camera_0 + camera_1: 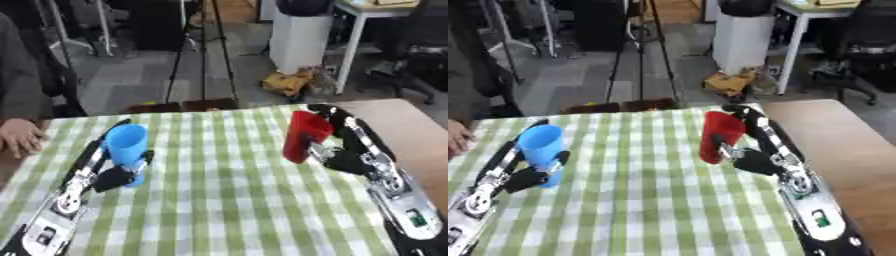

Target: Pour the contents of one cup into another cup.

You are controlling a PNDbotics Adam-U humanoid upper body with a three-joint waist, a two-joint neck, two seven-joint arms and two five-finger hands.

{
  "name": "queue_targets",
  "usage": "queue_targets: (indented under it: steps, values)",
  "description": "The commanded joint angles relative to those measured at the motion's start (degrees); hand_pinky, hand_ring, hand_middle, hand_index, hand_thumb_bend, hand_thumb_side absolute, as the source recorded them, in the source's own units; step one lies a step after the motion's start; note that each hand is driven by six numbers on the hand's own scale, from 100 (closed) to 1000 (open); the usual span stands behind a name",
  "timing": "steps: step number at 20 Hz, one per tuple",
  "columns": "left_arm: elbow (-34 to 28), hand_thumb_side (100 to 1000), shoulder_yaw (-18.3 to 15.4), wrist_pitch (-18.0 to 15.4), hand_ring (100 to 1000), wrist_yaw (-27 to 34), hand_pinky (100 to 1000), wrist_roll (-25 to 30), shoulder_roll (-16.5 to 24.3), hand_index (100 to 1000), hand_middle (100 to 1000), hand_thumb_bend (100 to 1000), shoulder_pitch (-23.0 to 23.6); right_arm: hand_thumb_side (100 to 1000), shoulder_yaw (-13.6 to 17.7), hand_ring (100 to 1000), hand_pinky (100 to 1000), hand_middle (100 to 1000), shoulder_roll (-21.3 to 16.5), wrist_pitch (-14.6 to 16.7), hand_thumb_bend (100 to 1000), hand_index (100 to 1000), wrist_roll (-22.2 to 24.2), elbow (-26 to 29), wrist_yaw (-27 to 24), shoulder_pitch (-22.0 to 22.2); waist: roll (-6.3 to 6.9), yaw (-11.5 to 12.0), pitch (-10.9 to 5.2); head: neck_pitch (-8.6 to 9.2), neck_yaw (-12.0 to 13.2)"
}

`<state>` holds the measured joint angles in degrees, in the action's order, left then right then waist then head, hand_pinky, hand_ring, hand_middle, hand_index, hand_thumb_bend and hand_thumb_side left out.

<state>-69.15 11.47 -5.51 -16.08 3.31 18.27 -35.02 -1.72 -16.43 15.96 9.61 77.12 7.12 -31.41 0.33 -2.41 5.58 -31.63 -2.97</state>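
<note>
Room: office floor, tripod legs and a white bin behind the tabletop [411, 125].
Surface: green-and-white checked cloth [219, 190], soft and flat, lying below the raised cups.
Blue cup [127, 145]: smooth, tapered plastic, upright at the left, left hand [118, 175] with fingers curled round its lower part, likely steadying it as receiver.
Red cup [302, 135]: same tapered shape, well apart at the right, right hand [754, 160] wrapped round it, tilted slightly, seemingly ready for carrying over.
</note>
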Motion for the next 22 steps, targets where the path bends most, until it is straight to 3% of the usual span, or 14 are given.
queue_targets:
  steps: [1,10,22]
  values:
    - [-3.1,491,0.7,0.0,507,2.4,460,1.1,2.3,728,561,229,0.2,294,0.6,607,680,552,-1.4,0.0,317,857,-0.3,0.6,-0.4,-0.7,0.11,0.1,-1.12,-0.08,-0.2]
    - [-5.6,515,3.5,0.2,506,5.7,461,3.8,2.9,730,563,214,2.4,298,0.5,607,680,552,-1.4,0.0,318,857,-0.3,0.6,-0.4,-0.6,0.09,0.2,-1.51,-0.28,-0.4]
    - [-5.4,523,4.0,0.2,504,5.9,461,4.0,2.4,729,561,211,3.3,294,0.5,607,678,551,-1.6,0.1,315,856,-0.4,0.4,-0.5,-0.8,-0.33,0.3,-1.86,-0.53,-0.8]
